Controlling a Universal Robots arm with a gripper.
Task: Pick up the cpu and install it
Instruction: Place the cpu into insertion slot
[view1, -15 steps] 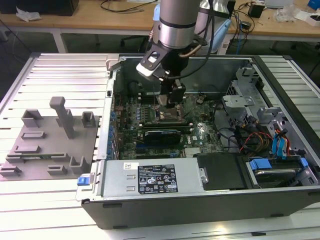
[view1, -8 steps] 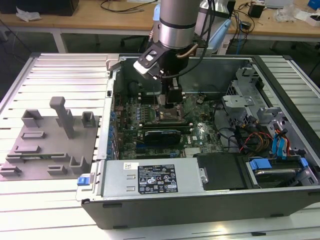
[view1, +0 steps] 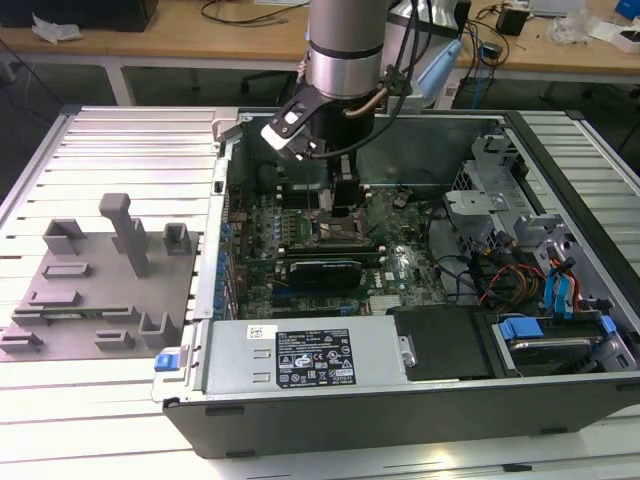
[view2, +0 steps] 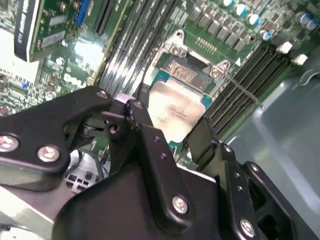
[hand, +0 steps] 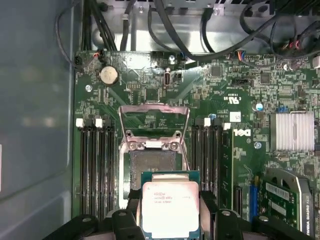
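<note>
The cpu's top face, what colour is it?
The cpu top is pale silvery-white, with a green rim; clearest in the first wrist view.

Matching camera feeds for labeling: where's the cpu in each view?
Exterior view: hidden under the gripper, mid-motherboard, at the socket.
First wrist view: cpu held in the gripper, by the socket.
Second wrist view: cpu at centre, gripped, by the socket.
Shared landmark: the socket.
</note>
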